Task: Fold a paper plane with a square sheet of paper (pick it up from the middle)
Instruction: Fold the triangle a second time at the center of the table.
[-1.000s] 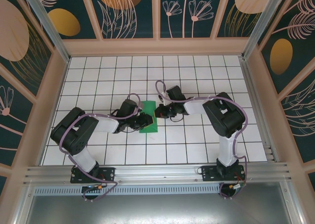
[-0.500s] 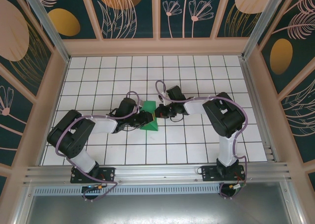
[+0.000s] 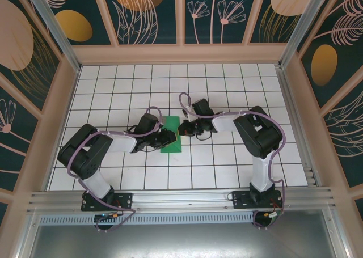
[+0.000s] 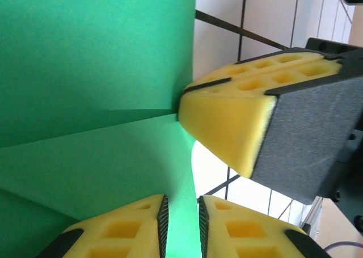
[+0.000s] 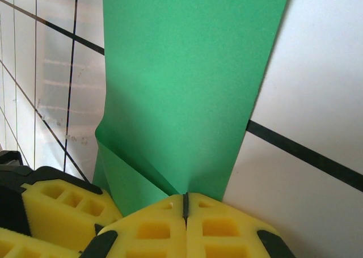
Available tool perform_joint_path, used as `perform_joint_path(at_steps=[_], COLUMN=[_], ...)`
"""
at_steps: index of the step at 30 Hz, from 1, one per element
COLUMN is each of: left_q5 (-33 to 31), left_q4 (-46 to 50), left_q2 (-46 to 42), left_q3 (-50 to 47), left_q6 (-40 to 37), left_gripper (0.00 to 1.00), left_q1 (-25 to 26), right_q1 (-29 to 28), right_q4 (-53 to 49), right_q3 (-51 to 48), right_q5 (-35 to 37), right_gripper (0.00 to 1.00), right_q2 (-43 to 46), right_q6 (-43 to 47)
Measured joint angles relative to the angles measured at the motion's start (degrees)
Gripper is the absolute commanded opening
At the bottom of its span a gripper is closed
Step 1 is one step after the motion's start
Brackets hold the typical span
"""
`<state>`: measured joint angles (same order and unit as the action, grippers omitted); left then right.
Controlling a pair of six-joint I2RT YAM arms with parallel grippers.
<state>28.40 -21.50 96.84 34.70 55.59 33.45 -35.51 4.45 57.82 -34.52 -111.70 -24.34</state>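
Top view, nearest first: both arm bases are at the near edge of the white gridded table [image 3: 227, 173], with the forearms reaching inward to meet around mid-table.

Left gripper [image 3: 168, 138] comes in from the left, slightly nearer than its partner. In the left wrist view its yellow pads [image 4: 122, 235] stand a narrow slit apart. A raised flap of the square sheet of paper [image 3: 174, 142] runs into that slit, not pinched there.

The paper lies between the two grippers as a bright green strip, long side running near to far and flat on the tiles. One crease runs across it from the right edge, and the lifted flap is on the near side of that crease.

Right gripper [image 3: 182, 127] comes in from the right, just beyond. Its fingers are pressed together, and their tips [image 5: 170, 212] touch the paper's right edge where the crease ends. Paper is nipped between them.

The grippers sit near each other, apart.
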Motion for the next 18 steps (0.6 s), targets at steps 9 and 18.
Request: perform_joint_path(at_steps=[9, 18], left_q5=[-0.4, -0.8], left_q4=[0.8, 1.8], left_q2=[0.3, 0.3], left_q3=[0.1, 0.3], left_q6=[0.0, 0.0], left_gripper=[0.25, 0.24], left_q1=[0.0, 0.0], right_q1=[0.0, 0.0], right_q4=[0.0, -0.4], right_q3=[0.0, 0.1], right_q5=[0.0, 0.0], right_gripper=[0.0, 0.04], right_q2=[0.0, 0.0], right_q6=[0.0, 0.0])
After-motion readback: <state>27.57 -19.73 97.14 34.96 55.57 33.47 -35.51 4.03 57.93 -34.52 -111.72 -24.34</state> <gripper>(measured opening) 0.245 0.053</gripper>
